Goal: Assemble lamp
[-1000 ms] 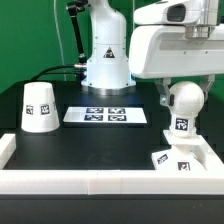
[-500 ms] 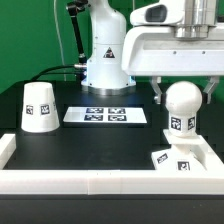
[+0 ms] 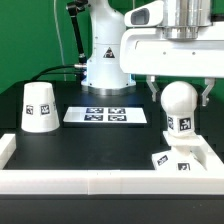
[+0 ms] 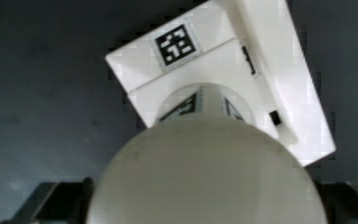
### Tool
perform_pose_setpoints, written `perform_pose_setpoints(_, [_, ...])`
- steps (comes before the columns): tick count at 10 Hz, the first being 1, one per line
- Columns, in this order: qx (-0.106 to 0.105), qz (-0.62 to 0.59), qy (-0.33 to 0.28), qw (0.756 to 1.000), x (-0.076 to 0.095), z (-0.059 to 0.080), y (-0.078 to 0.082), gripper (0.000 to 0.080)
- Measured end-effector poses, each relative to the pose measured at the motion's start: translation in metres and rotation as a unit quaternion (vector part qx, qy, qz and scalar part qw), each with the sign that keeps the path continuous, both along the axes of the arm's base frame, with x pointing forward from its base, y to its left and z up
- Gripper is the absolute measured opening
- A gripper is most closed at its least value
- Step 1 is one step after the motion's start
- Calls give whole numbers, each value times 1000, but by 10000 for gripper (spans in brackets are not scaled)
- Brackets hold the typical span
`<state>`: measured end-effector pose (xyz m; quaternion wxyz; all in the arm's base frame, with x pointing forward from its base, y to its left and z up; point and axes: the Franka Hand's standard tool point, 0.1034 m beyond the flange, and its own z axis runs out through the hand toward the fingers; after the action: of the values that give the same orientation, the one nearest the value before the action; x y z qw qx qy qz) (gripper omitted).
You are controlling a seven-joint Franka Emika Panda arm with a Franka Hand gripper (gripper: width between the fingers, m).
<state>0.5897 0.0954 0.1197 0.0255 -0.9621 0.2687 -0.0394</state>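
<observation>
Holding the bulb in the base at the exterior view's right, we are clamping the gripper on its round head. We are judging that the stem needs turning in the base to screw it in. The shade is sitting well apart, to the left of the marker board.

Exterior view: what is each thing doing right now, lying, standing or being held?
shade, standing on the table, wide end down.
base, flat on the table, the bulb on it.
bulb, upright, in the base's socket.
gripper, shut on the bulb.
marker board, lying flat.
</observation>
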Motion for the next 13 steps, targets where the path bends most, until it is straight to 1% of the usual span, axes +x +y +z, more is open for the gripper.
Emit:
perform_pose_setpoints(1, [7, -49, 8, 999, -1, 0, 1, 579])
perform_pose_setpoints(3, [26, -160, 22, 987, -3, 0, 3, 579])
perform_pose_setpoints(7, [68, -314, 44, 946, -4, 0, 6, 579])
perform_pose_setpoints(8, [72, -336, 46, 938, -4, 0, 7, 579])
perform_pose_setpoints(10, [73, -341, 46, 936, -4, 0, 8, 579])
perform_pose_setpoints(11, [72, -333, 46, 939, -4, 0, 9, 636])
perform_pose_setpoints(12, [69, -305, 44, 949, -4, 0, 10, 636])
perform_pose_setpoints(13, [67, -263, 40, 962, -4, 0, 13, 686])
